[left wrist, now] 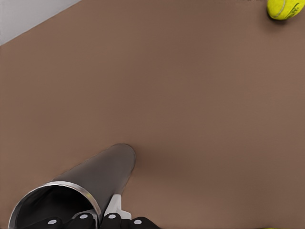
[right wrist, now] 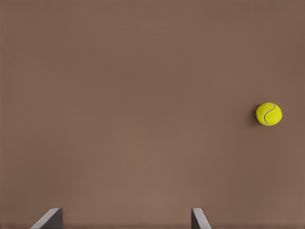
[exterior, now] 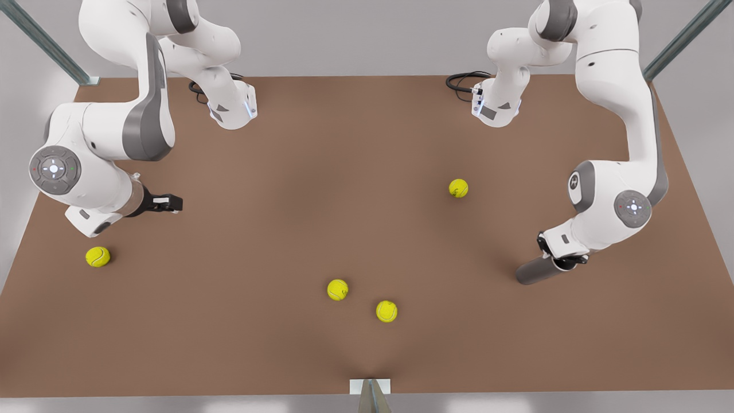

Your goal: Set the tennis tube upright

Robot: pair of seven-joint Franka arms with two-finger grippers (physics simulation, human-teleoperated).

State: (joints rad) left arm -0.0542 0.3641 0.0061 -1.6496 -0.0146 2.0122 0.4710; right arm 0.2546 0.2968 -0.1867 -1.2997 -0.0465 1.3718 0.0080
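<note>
My left gripper (exterior: 561, 259) clamps the tennis tube (exterior: 536, 270) by its rim, about upright, its far end on the table (exterior: 344, 143) at the front view's right; my right gripper (exterior: 172, 202) waits with fingers spread above bare table, near a tennis ball (exterior: 98, 256).

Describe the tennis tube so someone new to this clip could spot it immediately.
On the brown table, look to the front view's right, where the left gripper is clamped on the tennis tube. It is a dark grey cylinder standing about upright, unlike the round yellow tennis balls.
</note>
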